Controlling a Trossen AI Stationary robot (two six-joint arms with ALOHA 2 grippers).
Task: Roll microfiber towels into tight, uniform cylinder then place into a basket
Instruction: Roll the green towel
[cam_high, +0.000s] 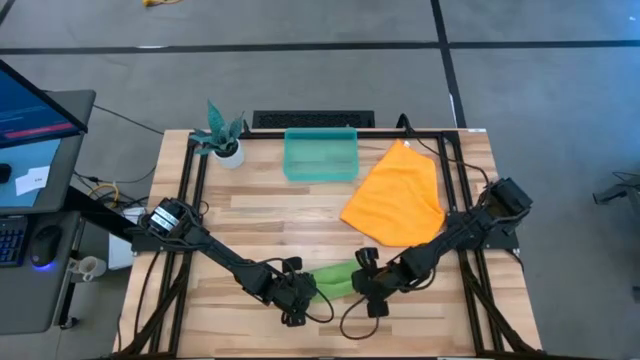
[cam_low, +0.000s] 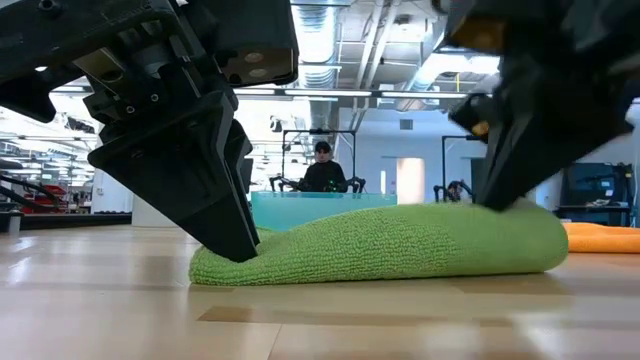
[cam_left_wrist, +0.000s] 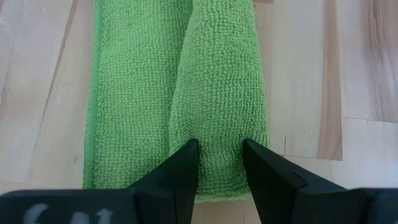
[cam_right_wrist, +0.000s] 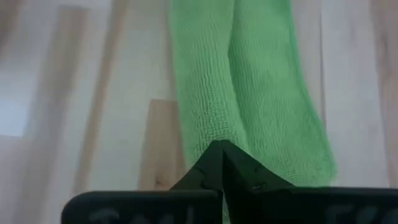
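Observation:
The lime green towel (cam_high: 335, 280) lies on the table near its front edge, folded into a long thick roll with a flat layer beside it (cam_left_wrist: 124, 93). My left gripper (cam_left_wrist: 219, 158) is at the roll's left end, shut on it. My right gripper (cam_right_wrist: 219, 149) is at the roll's right end, its fingers shut together on top of the cloth. The orange towel (cam_high: 397, 195) lies spread flat at the back right. The teal basket (cam_high: 321, 154) stands at the far edge, with nothing in it that I can see. My left gripper pinches the rolled part's left end (cam_left_wrist: 219, 140) between its two fingers (cam_left_wrist: 185, 163), which lie along the roll. It slants down from the table's left (cam_low: 235, 240). The roll rests on the table. My right gripper has its shut fingertips (cam_right_wrist: 214, 155) on top of the towel's right end (cam_low: 510, 215), slanting down from the right. Whether any cloth is between them I cannot tell. The towel lies on the table under them.
A white pot with a teal plant (cam_high: 222, 135) stands at the back left. A dark frame rail (cam_high: 190, 200) runs along the table's sides. A person (cam_low: 322, 170) sits in the room beyond the table. Bare wood (cam_high: 270, 210) lies between the green towel and the basket.

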